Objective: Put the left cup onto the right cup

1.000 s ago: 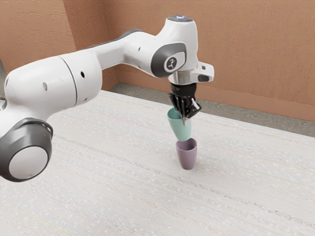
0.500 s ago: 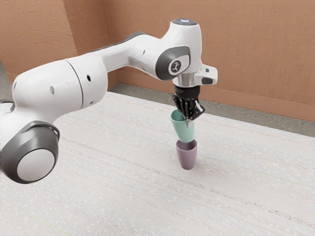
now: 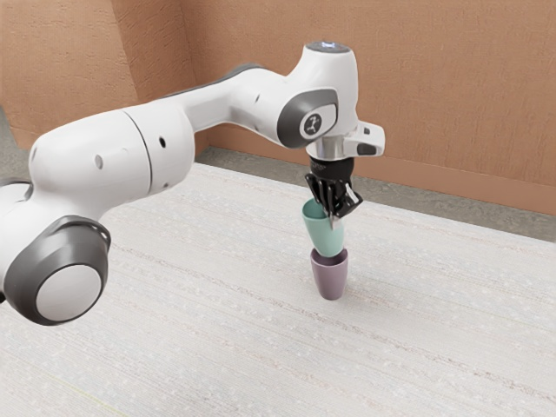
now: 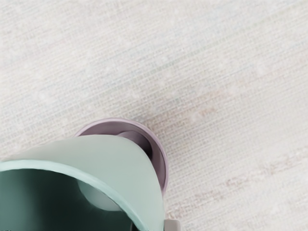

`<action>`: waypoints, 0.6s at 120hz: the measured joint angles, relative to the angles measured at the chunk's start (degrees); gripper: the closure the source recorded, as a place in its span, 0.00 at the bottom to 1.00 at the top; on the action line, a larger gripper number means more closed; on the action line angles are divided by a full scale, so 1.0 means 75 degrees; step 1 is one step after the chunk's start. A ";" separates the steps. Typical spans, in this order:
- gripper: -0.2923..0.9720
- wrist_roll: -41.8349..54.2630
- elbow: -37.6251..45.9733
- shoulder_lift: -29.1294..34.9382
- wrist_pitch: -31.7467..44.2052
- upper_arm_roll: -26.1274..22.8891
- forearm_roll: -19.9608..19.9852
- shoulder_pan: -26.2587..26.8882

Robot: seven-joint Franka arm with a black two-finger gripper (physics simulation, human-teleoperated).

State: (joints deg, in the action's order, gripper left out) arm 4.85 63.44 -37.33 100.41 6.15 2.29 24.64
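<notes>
A teal cup (image 3: 320, 229) hangs tilted in my gripper (image 3: 333, 211), whose black fingers pinch its rim wall from two sides. Its base sits just above, or slightly into, the mouth of a purple cup (image 3: 329, 273) that stands upright on the table. In the wrist view the teal cup (image 4: 96, 168) looms large under my hand and covers part of the purple cup's (image 4: 156, 149) open rim, which peeks out beyond it.
The pale wooden table (image 3: 217, 330) spreads wide on all sides of the two cups. A strip of grey floor lies between its far edge (image 3: 452, 195) and a brown wall behind. My white arm (image 3: 174, 130) comes in from the exterior view's left.
My hand has shifted slightly toward the exterior view's right and lowered, bringing the teal cup's base down to the purple cup's mouth. The purple cup has not moved.
</notes>
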 joint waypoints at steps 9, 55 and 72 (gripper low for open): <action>0.85 0.0000 0.0018 -0.0006 0.0007 -0.0001 0.0000 -0.0017; 0.85 -0.0001 0.0063 -0.0076 0.0065 -0.0012 0.0000 -0.0043; 0.85 -0.0001 0.0070 -0.0081 0.0079 -0.0013 0.0000 -0.0050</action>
State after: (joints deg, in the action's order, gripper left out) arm 4.84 63.96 -37.94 101.00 6.05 2.29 24.26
